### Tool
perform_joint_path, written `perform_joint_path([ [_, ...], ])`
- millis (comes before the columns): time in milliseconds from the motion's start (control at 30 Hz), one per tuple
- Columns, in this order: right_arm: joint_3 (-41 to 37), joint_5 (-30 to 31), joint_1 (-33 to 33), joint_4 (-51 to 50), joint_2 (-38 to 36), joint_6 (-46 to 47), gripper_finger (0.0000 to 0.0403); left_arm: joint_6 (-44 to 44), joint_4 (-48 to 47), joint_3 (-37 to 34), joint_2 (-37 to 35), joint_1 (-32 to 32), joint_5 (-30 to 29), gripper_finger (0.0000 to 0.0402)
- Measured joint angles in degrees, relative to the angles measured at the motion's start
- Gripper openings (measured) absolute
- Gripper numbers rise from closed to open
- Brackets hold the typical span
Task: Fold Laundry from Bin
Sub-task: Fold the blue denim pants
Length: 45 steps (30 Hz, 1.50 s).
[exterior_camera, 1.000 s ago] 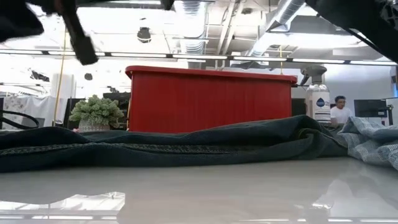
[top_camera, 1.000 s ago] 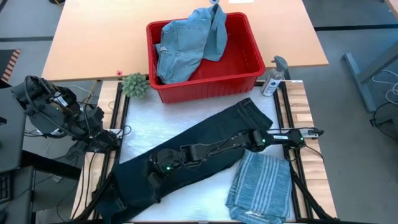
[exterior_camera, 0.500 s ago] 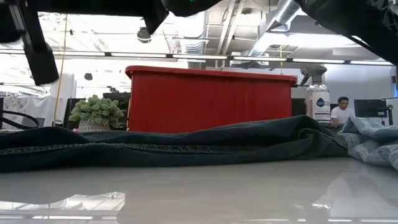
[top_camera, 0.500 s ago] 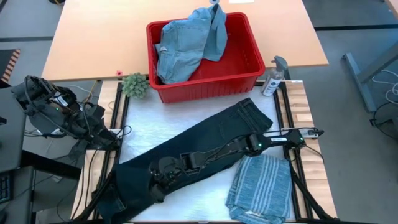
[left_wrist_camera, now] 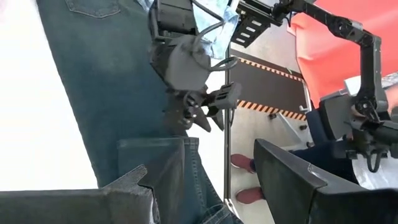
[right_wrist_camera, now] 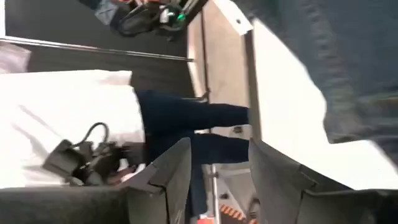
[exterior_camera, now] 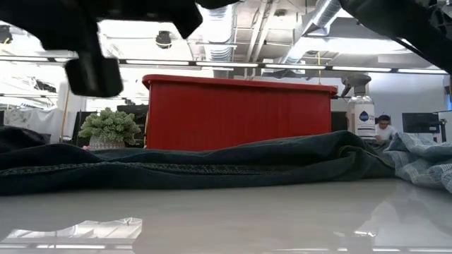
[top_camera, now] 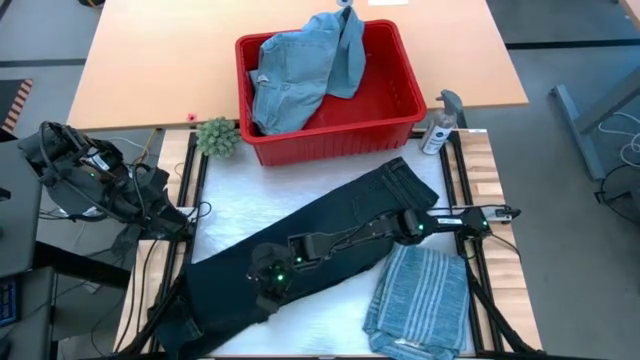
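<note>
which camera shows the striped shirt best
The high view: the striped shirt lies whole, folded, beside the trousers. The low view catches only its rumpled edge at the right; the wrist views show no clear sight of it.

Dark jointed right arm [top_camera: 350, 236], green status lights, black cables; left arm [top_camera: 90, 180] matte black.

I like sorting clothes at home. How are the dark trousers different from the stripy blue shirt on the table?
The trousers are dark navy and plain; the shirt is pale blue-grey with white stripes. The trousers lie stretched out long, slanting across the table; the shirt lies folded in a flat rectangle near the front right corner. The right gripper is over the trousers, its fingers apart; nothing is over the shirt. Both are soft clothes lying outside the red bin.
</note>
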Motion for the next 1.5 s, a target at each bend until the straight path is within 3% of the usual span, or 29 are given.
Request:
perform_joint_path([
  [167, 0.0, 5.3, -0.5, -14.0, -3.0, -11.4, 0.017, 0.0, 0.0, 0.0, 0.0, 0.0, 0.0, 0.018],
  [233, 0.0, 11.9, 0.0, -23.8, -5.6, -17.8, 0.0166, 0.0, 0.0, 0.0, 0.0, 0.0, 0.0, 0.018],
  [333, 0.0, 27.2, 1.9, -33.8, -9.0, -32.2, 0.0162, 0.0, 0.0, 0.0, 0.0, 0.0, 0.0, 0.018],
  [400, 0.0, 34.2, 3.6, -34.0, -10.1, -40.9, 0.0162, 0.0, 0.0, 0.0, 0.0, 0.0, 0.0, 0.018],
  [467, 0.0, 37.4, 5.6, -31.5, -10.4, -47.5, 0.0162, 0.1, 0.0, 0.0, 0.0, 0.0, 0.0, 0.018],
  [567, 0.1, 37.8, 7.5, -28.7, -9.8, -52.2, 0.0162, 0.6, 0.0, 0.0, 0.0, 0.0, 0.0, 0.018],
  [800, -0.3, 39.7, 7.2, -28.5, -6.0, -48.1, 0.0162, 0.9, 0.0, 0.0, 0.0, 0.0, -1.2, 0.018],
  [933, -0.6, 43.0, 6.4, -26.3, -5.6, -48.3, 0.0163, 0.8, 0.0, 0.0, 0.0, 0.0, -1.7, 0.018],
  [1333, -1.2, 43.0, 6.0, -24.1, -1.5, -51.3, 0.0196, -0.2, 0.0, 0.0, 0.0, 0.0, -1.9, 0.018],
  [1500, -1.3, 46.0, 5.8, -25.4, -0.5, -49.6, 0.0195, -0.3, 0.0, 0.0, 0.0, 0.0, -1.9, 0.018],
])
